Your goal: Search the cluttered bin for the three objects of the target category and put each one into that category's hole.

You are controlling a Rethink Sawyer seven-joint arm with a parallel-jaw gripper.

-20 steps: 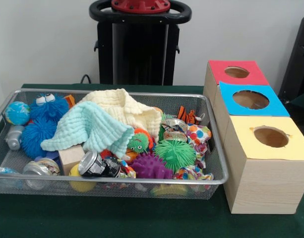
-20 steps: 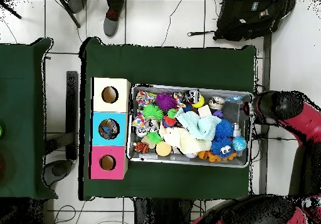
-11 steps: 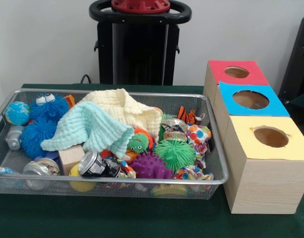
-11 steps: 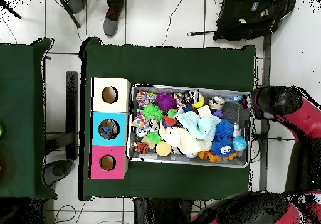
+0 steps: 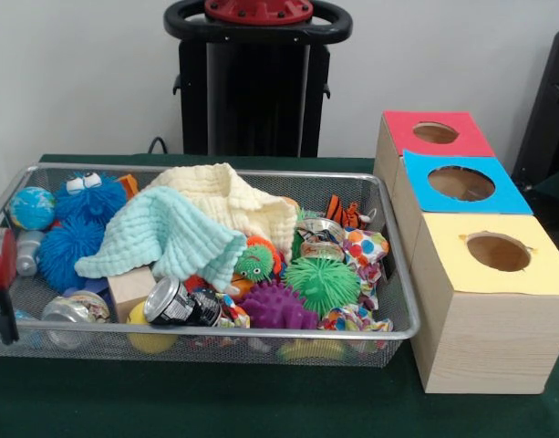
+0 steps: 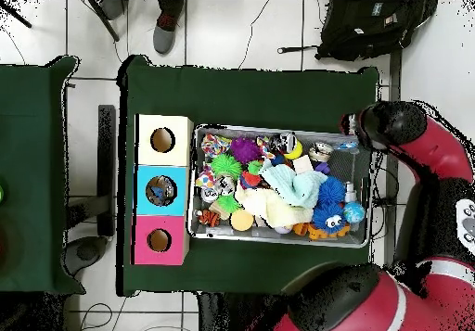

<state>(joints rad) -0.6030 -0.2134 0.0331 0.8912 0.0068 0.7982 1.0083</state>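
A wire mesh bin [image 5: 215, 335] holds mixed clutter. A mint cloth [image 5: 165, 233] and a cream cloth [image 5: 229, 196] lie over the middle. Around them sit a green spiky ball [image 5: 323, 283], a purple spiky ball [image 5: 274, 307], a blue fuzzy toy with eyes [image 5: 87, 196], a globe ball [image 5: 31, 208], a wooden block [image 5: 131, 287] and a dented can [image 5: 179, 304]. To the right stand three wooden boxes with holes, topped red [image 5: 407, 123], blue [image 5: 512, 196] and yellow [image 5: 543, 269]. My gripper [image 5: 1, 283] shows at the left edge, by the bin's near-left corner. From overhead the gripper [image 6: 353, 123] hovers at the bin's [image 6: 283, 127] upper-right corner.
Overhead, the red arm [image 6: 436, 160] curves along the bin's right side. A second green table [image 6: 28, 179] is at the left. A black backpack [image 6: 371, 26] and a person's shoe [image 6: 165, 38] are on the floor beyond the table.
The arm has swung along the bin's end toward its corner. In the front view the gripper has come into sight at the left edge. The bin's contents have not moved.
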